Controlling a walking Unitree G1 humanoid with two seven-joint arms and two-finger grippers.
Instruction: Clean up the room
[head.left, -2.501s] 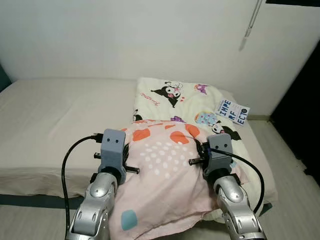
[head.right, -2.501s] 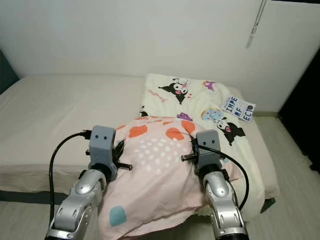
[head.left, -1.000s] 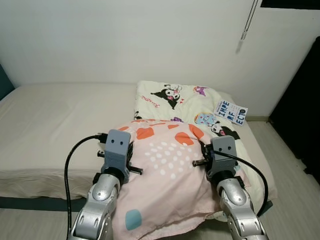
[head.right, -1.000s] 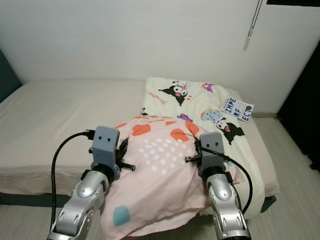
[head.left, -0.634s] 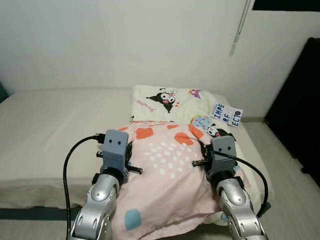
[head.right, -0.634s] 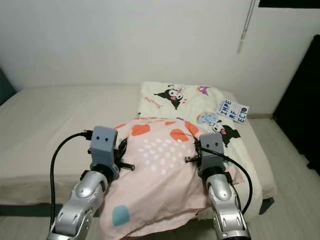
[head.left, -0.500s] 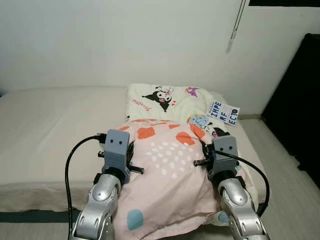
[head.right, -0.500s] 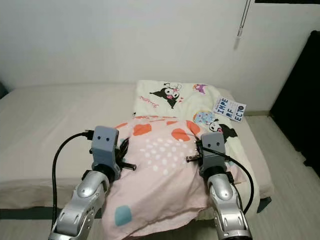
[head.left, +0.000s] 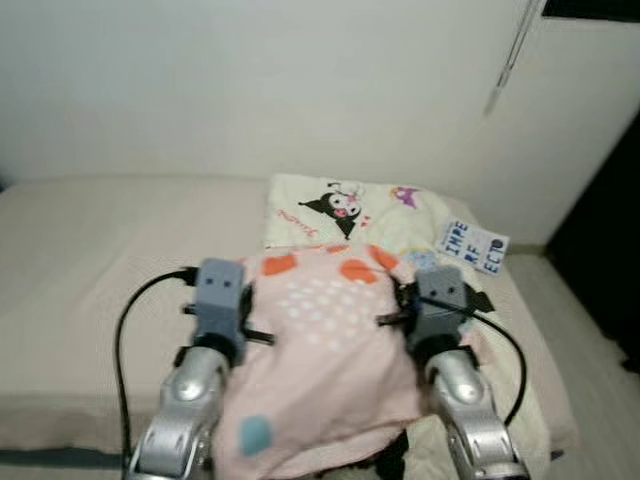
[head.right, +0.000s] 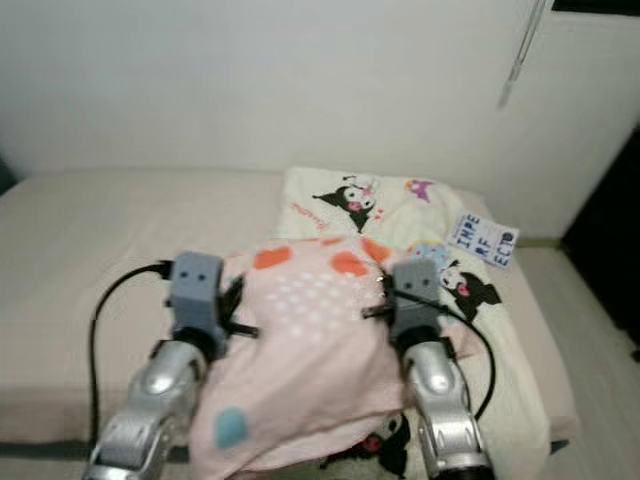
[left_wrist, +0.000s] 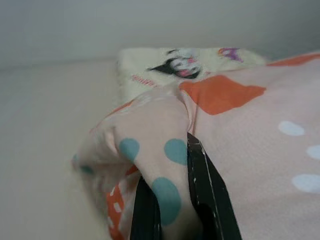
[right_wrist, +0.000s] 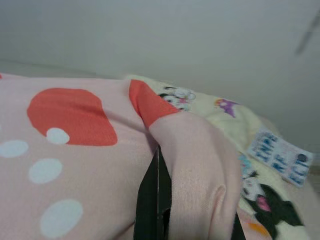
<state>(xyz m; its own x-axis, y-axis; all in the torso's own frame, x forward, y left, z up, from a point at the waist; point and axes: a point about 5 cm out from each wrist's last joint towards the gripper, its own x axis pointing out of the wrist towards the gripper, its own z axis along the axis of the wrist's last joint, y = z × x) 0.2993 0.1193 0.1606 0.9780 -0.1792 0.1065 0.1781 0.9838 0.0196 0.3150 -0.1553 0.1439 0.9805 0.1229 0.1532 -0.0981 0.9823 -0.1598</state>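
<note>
Bed (head.left: 90, 240) ran along the wall, w/ cartoon-print quilt (head.left: 345, 205) spread at its right end. Pink pillow (head.left: 320, 350) hung between both arms, above bed's front edge. Left gripper (left_wrist: 172, 200) pinched pillow's left corner; right gripper (right_wrist: 159, 200) clamped its right corner, fabric bunched over fingers.

Soft, even indoor light with faint shadows; both eye views are motion-blurred, and both wrist views slightly soft.

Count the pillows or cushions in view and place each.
1: the pink pillow held up between both grippers.
</note>
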